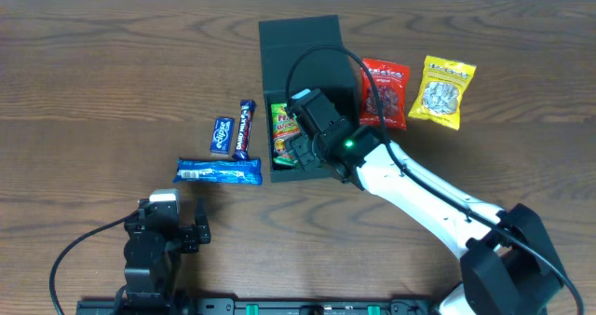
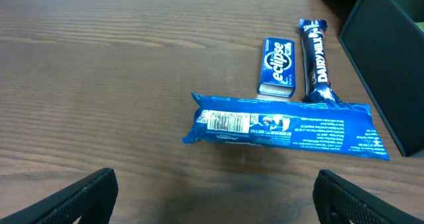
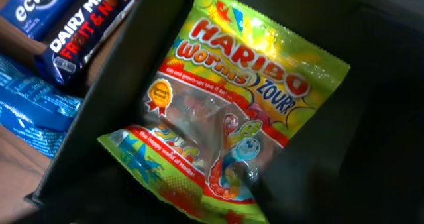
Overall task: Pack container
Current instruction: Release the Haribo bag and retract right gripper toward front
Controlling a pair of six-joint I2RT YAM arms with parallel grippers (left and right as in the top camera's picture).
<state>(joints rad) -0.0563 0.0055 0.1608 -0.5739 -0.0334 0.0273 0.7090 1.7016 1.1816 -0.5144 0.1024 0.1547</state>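
My right arm reaches far forward, wrist tipped down. My right gripper [image 1: 296,150] is dipped inside the container [image 1: 298,45], just above the Haribo bag [image 3: 225,111]; I cannot tell how far apart its fingers are. My left gripper [image 2: 215,184] sits low, spread wide, with the blue packet [image 2: 285,124] just ahead.

**One arm black and white, the other all black**

The right arm [image 1: 419,189] has a long white shell between black joints and ends in a bulky black block near the front right corner of the counter [image 1: 93,73]. A small green light [image 1: 348,145] glows on it, and a thin black looping cable [image 1: 319,48] rises from it. The left arm [image 1: 149,250], by the front edge, is black except for a pale grey cap [image 1: 164,198] and has a black trailing cable [image 1: 67,253]. Its fingers [image 2: 79,197] are matte black wedges.
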